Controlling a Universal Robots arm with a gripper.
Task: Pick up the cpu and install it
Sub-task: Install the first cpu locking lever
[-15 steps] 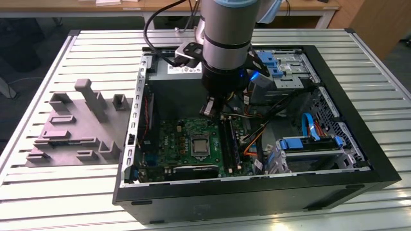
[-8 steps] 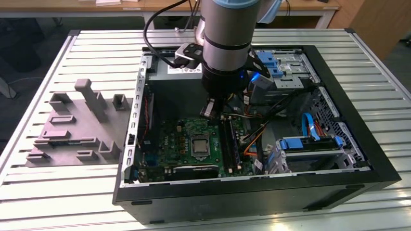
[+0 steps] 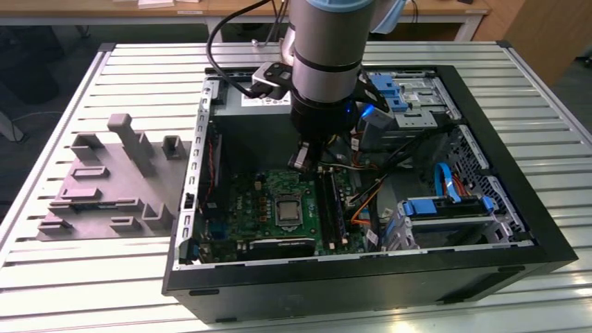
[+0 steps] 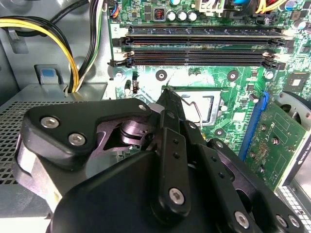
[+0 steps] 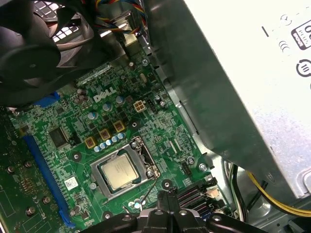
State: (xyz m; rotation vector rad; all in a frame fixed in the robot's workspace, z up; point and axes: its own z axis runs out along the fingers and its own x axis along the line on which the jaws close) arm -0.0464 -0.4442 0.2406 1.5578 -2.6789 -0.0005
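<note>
The cpu (image 5: 119, 171), a small square chip with a silvery top, lies flat inside the metal-framed socket (image 5: 103, 187) on the green motherboard (image 3: 254, 208). In the exterior view the socket (image 3: 288, 209) is near the board's middle, and my gripper (image 3: 303, 161) hangs just behind it inside the open computer case (image 3: 518, 180). My gripper (image 5: 167, 195) is shut with nothing seen between its fingers. Its tip is beside the socket's corner, close to a thin wire lever (image 5: 148, 188). In the second wrist view the gripper (image 4: 166, 92) covers part of the socket (image 4: 206, 104).
A big grey box with a white label (image 5: 243, 82) rises beside the socket. Black memory slots (image 4: 199, 46), a black fan (image 5: 29, 48), yellow cables (image 4: 53, 34) and blue drive brackets (image 3: 444, 208) crowd the case. A grey parts fixture (image 3: 102, 187) lies on the slatted table at the exterior view's left.
</note>
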